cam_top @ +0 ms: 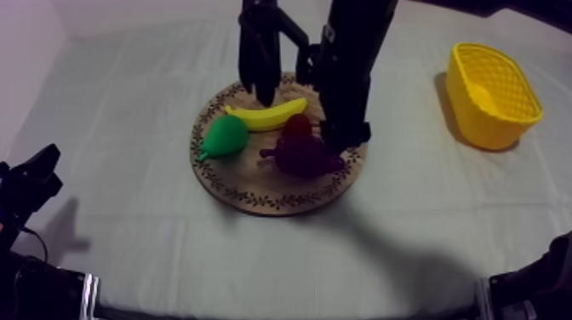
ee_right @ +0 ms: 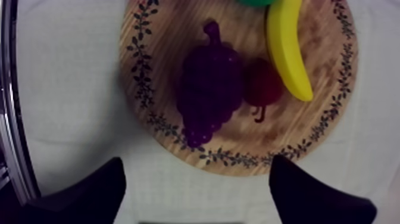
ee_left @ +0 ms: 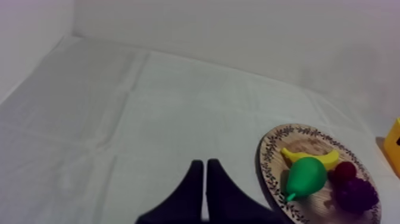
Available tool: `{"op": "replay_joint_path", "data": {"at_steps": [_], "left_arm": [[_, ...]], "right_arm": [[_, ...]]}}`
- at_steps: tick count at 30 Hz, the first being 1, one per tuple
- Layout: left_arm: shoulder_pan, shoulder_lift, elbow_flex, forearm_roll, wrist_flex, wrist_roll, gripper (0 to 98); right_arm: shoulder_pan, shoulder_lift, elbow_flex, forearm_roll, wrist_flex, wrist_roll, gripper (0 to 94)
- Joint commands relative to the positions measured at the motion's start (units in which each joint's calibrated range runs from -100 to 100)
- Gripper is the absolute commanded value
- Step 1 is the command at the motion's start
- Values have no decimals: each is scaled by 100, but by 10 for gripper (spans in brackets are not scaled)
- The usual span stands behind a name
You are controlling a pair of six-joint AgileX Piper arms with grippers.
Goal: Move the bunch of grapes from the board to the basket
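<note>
We find the right gripper (ee_right: 196,173) spread wide, empty, and poised short of the bunch of grapes (ee_right: 208,89), which lies on the wooden board (ee_right: 309,134) near its rim. The bunch's long axis runs away from the gripper, stem farthest, so the fingers straddle its narrow width. The small red fruit (ee_right: 262,83) touches one flank and may be nudged. The left gripper (ee_left: 205,173) rests shut, well apart. The yellow basket (cam_top: 485,119) stands on the right arm's side, across open cloth.
</note>
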Motion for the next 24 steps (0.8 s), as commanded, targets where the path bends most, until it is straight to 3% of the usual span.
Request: {"op": "replay_joint_path", "data": {"at_steps": [1, 24], "left_arm": [[0, 0, -3, -3, -3, 1, 1], [0, 0, -3, -3, -3, 1, 1]], "right_arm": [[-18, 84, 22, -31, -12, -4, 911], [8, 1659, -548, -164, -106, -150, 918]]}}
